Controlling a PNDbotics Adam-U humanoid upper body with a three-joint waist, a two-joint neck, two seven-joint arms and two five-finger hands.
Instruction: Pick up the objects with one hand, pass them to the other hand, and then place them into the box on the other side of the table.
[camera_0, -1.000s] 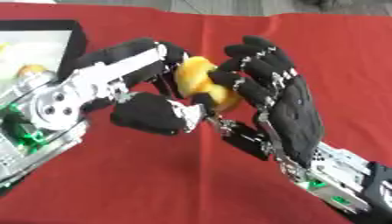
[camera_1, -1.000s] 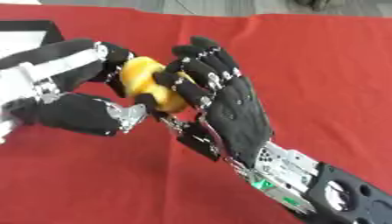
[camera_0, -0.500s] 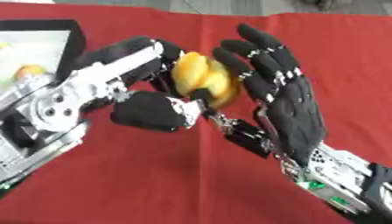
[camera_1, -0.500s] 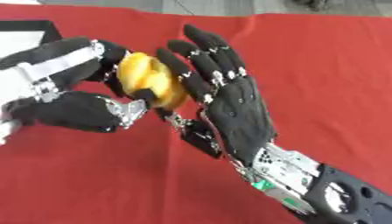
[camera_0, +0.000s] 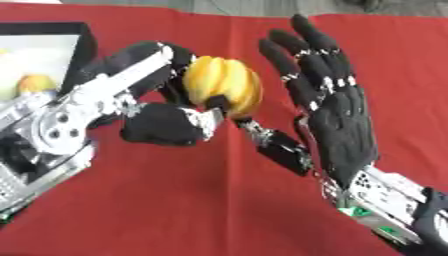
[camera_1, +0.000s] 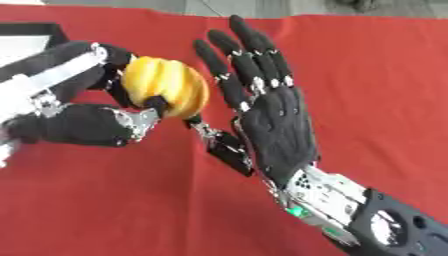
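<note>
Handover stage, judged near done: left hand (camera_0: 162, 122) has its fingers and thumb curled round the yellow ridged object (camera_0: 225, 86), some fruit-like piece, held up above the red tablecloth (camera_0: 175, 200) around centre of the view. Right hand (camera_0: 337, 117) sits at about 3 o'clock of the object with fingers straight and spread wide, holding nothing; its thumb tip looks to be just under or beside the object at roughly 5 o'clock of it, contact not clear. Box (camera_0: 52, 55) lies at 9 to 10 o'clock of the object, at the left edge, white inside with dark rim, and a small yellow-orange item (camera_0: 35, 84) already lies in it. Judgement: this is the give-over moment, and the step in hand is for the left hand to own the object fully. To do it well, make sure the left grip wraps both sides before the right hand pulls off toward 3 o'clock, clearing the thumb without nudging the object. Then carry toward 9 o'clock, lift over the box's dark rim, lower inside beside the other item, open only once above the white floor. Risk: the rounded shape may roll out of a shallow pinch.
</note>
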